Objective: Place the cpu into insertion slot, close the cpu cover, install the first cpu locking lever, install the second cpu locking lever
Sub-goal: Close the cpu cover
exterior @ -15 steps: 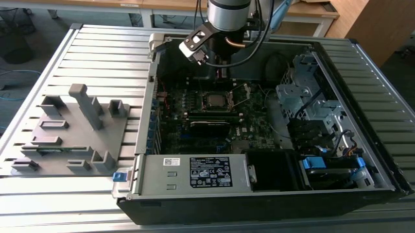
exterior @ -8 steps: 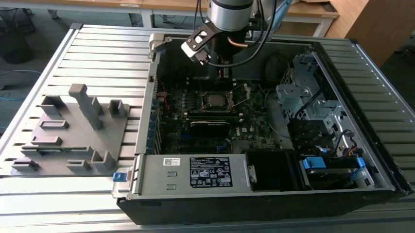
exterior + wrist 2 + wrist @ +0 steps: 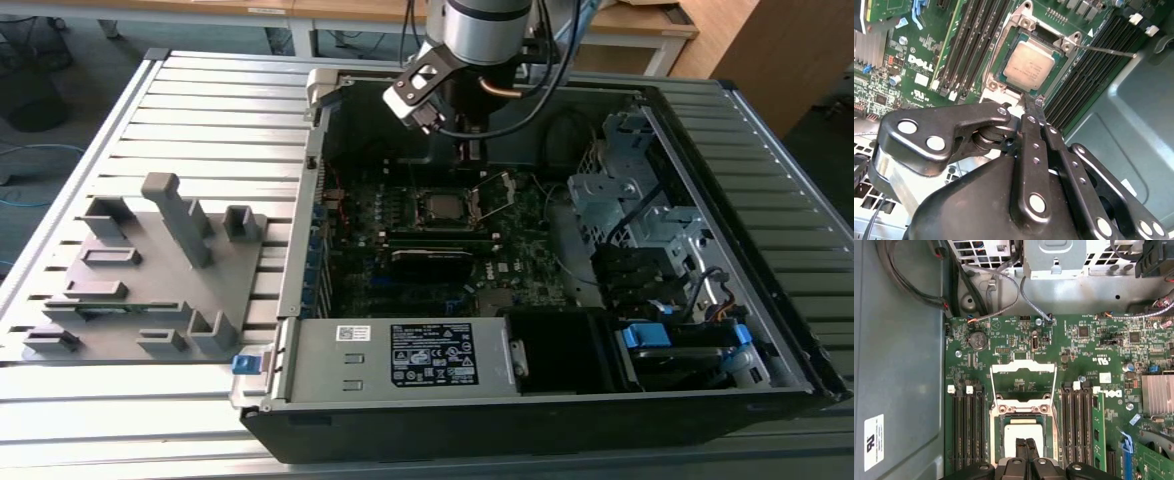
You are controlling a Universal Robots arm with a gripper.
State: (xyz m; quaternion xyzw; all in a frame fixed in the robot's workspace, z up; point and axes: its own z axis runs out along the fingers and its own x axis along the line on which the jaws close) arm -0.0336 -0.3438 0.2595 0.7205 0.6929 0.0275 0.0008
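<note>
Exterior view: arm (image 3: 483, 30) reaching into an open computer case (image 3: 534, 430)

The slatted surface (image 3: 200, 100) carries the case, with a grey fixture (image 3: 147, 270) well apart from the fingers (image 3: 1021, 452) (image 3: 1030, 120). The arm comes down over the green motherboard (image 3: 1079, 350). In both wrist views the fingers are pressed together, tip against tip, gripping nothing. Just ahead of their tips the cpu (image 3: 1024, 430) (image 3: 1029, 64) lies flat in the insertion slot (image 3: 998, 430) (image 3: 999, 57), silvery face up. Further beyond the tips, in the first wrist view, the cpu cover (image 3: 1023, 368) is swung open, with bare board showing through its window. In the second wrist view a thin lever (image 3: 1109, 50) juts sideways from the slot's far corner, off to one side of the fingers
</note>
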